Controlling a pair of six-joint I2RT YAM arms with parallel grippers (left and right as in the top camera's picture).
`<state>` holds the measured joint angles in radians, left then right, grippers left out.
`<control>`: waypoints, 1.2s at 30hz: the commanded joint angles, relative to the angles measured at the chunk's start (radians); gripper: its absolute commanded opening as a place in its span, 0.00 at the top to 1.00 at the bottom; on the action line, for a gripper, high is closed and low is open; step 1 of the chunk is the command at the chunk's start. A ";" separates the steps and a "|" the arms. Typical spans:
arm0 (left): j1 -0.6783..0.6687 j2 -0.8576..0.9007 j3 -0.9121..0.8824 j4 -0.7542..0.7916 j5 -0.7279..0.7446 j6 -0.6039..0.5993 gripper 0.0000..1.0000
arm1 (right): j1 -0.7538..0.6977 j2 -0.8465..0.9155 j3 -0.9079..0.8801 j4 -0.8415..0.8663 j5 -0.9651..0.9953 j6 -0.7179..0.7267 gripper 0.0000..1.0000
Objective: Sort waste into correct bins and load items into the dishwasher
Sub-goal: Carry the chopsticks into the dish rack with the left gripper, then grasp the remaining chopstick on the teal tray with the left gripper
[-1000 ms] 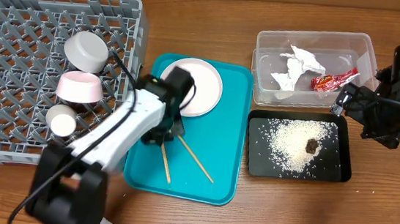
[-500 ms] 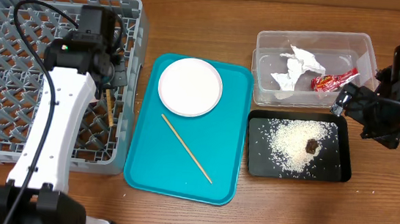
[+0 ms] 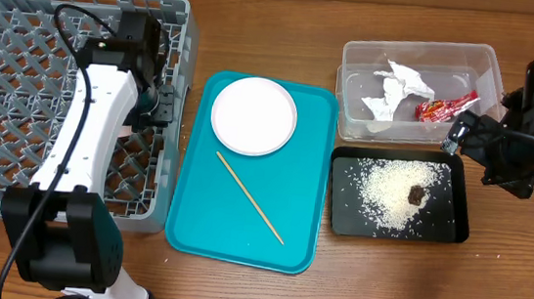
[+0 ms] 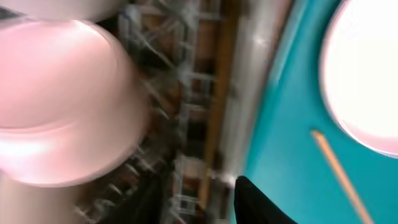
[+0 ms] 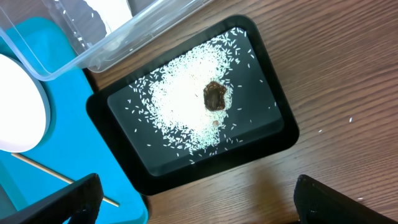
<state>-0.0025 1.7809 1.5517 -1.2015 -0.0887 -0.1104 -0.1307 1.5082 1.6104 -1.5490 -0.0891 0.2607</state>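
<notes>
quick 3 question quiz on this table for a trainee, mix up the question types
1. True or false: the plate lies on the teal tray.
2. What holds the rice? A plate, B black tray, C teal tray.
3. Fill the gap: the wrapper lies in the clear ___.

Key: 1 true; 2 B; 3 tub.

left tool (image 3: 160,103): jaws unclear, view blurred | right tool (image 5: 198,202): jaws wide apart, hovering
</notes>
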 commanded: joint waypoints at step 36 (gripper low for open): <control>-0.595 -0.002 -0.548 0.456 0.104 -1.117 0.44 | -0.003 -0.010 0.013 0.002 0.006 -0.003 0.00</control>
<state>-0.5941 1.7805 1.0321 -0.7650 0.0391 -1.1984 -0.1303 1.5082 1.6104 -1.5486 -0.0891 0.2607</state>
